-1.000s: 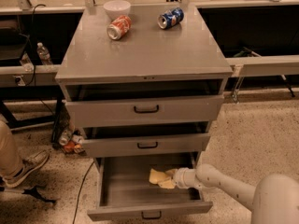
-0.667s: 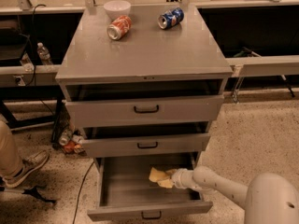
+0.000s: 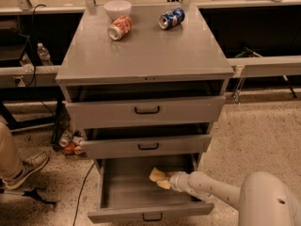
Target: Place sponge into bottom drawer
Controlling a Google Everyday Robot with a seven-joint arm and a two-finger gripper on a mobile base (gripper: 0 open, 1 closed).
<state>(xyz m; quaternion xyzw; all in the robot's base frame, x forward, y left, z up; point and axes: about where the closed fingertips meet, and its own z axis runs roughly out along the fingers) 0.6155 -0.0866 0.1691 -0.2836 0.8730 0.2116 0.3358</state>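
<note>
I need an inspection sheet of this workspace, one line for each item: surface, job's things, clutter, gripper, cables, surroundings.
Surface: grey cabinet top, with three drawers below it.
Job's things: the sponge lies inside the bottom drawer, towards its right side; this drawer is pulled far out.
Clutter: a white bowl, an orange can and a blue can on the cabinet top, both cans on their sides.
Gripper: the gripper reaches into the bottom drawer from the right, at the sponge.
Cables: a black cable on the floor, left of the drawer.
Surroundings: a person's shoe at left; speckled floor.
</note>
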